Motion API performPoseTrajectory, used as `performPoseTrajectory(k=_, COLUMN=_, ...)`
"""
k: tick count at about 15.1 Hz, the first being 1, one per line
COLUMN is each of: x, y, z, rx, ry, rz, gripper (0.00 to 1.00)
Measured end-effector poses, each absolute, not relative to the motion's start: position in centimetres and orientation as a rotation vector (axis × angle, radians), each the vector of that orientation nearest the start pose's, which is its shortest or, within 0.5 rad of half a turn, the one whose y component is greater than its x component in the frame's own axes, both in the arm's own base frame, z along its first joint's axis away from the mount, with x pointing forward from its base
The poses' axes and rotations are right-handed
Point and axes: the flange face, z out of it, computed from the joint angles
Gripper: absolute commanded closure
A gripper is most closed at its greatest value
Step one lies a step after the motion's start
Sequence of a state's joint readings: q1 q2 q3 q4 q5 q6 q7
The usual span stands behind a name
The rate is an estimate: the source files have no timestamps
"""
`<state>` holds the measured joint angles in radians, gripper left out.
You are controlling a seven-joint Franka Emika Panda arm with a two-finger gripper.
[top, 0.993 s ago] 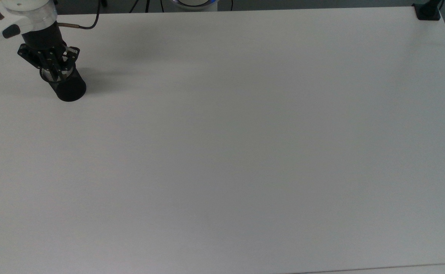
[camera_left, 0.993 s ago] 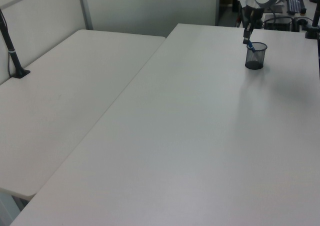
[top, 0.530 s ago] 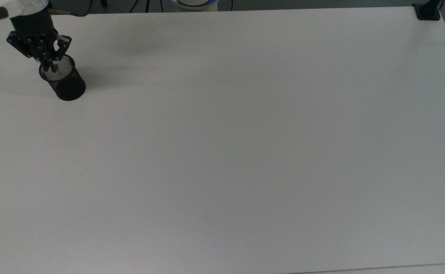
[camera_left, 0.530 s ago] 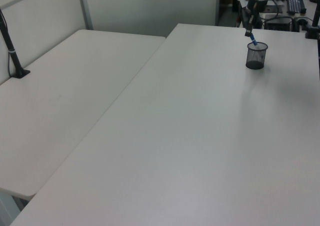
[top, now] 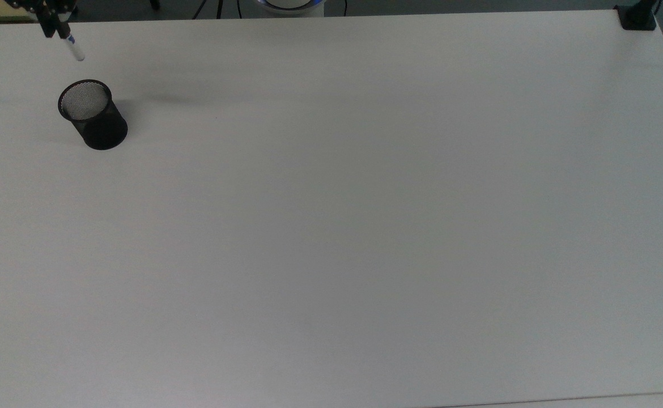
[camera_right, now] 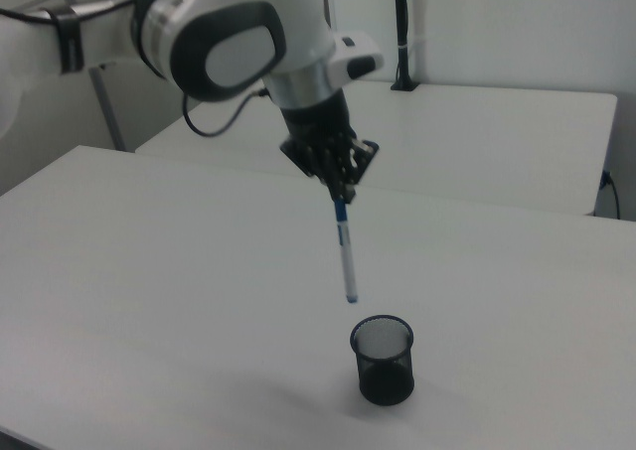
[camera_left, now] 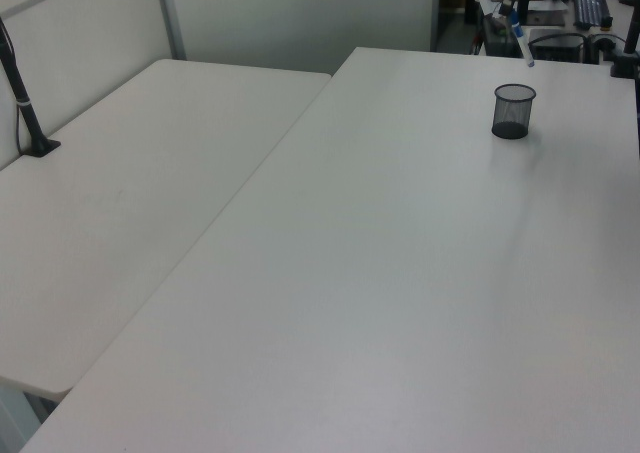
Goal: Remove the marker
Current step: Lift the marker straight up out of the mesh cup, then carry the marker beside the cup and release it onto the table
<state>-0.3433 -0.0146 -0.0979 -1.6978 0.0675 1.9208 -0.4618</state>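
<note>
The marker [camera_right: 345, 250] hangs clear above the black mesh cup [camera_right: 382, 360], white with a blue cap at its upper end, tilted slightly. My gripper [camera_right: 341, 194] is shut on the marker's cap end. In the top view the marker [top: 73, 47] pokes in at the upper left corner, held by the gripper [top: 54, 25], with the mesh cup [top: 92, 115] standing below it on the white table, nothing inside. In the left view the marker [camera_left: 520, 41] hangs above and just right of the cup [camera_left: 512, 111] at the table's far end.
The wide white table [top: 365, 215] stretches away from the cup. A black clamp [top: 637, 18] sits at the top view's upper right corner. A second white table [camera_left: 110, 213] stands alongside in the left view, with a black post [camera_left: 25, 103] on it.
The gripper has risen from the cup's mouth, drawing the marker fully out. The cup has stayed in place and now stands bare.
</note>
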Motion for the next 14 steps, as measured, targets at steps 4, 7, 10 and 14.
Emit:
performPoseTrajectory(k=4, x=53.2, y=-18.6, z=63.6, rx=-3.093, ry=-0.035, rz=-0.336, gripper=0.99)
performPoseTrajectory(k=7, x=55.6, y=-13.0, z=61.3, rx=-3.065, ry=0.005, rz=-0.248, gripper=0.99)
performPoseTrajectory(k=10, x=58.6, y=-8.5, z=55.4, rx=-3.037, ry=0.080, rz=-0.079, gripper=0.99)
performPoseTrajectory(k=14, x=61.7, y=-6.1, z=46.9, rx=-3.021, ry=0.132, rz=0.071, gripper=0.98)
